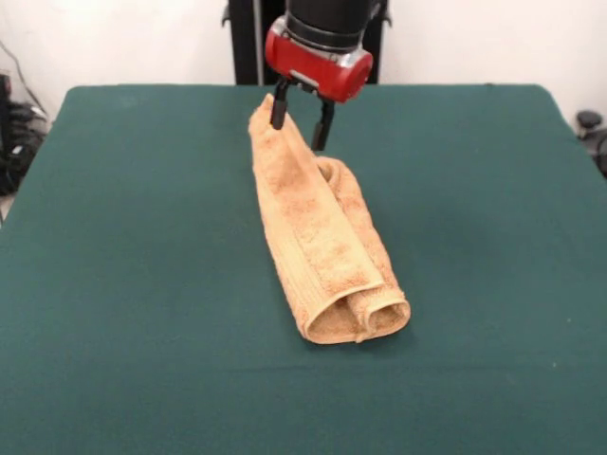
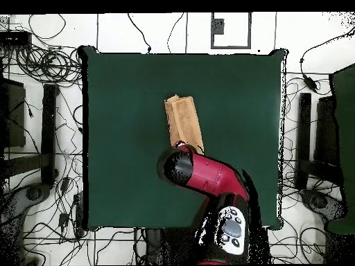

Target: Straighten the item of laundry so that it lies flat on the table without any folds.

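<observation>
Dark green cloth covers the table (image 1: 114,284), and on it, near the middle, the orange-tan terry towel (image 1: 327,246) lies folded lengthwise into a long narrow bundle, its near end showing rolled layers. At the towel's far end the gripper (image 1: 302,120) hangs with its two black fingers (image 1: 279,109) spread apart, straddling the raised top edge, holding nothing as far as I can tell. To do this step well, I judge the fingers should pinch only the uppermost layer, then draw it sideways so the fold opens rather than dragging the whole bundle.
</observation>
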`<state>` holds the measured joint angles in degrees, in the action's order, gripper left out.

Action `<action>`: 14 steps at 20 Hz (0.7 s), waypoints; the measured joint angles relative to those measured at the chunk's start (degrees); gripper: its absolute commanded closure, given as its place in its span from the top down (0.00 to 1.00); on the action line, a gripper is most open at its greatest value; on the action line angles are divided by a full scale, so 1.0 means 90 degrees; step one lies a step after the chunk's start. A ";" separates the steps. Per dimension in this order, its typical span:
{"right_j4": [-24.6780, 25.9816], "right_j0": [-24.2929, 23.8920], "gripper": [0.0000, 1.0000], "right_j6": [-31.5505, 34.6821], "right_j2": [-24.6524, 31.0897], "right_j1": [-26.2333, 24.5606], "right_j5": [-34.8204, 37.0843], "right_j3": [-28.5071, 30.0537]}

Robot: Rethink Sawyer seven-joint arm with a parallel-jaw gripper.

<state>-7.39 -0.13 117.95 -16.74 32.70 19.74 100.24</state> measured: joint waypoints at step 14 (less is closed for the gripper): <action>0.0791 -0.0603 1.00 0.0000 0.0411 0.0425 -0.0370 0.0352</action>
<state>-0.26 -5.55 117.95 -13.04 36.53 16.41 103.40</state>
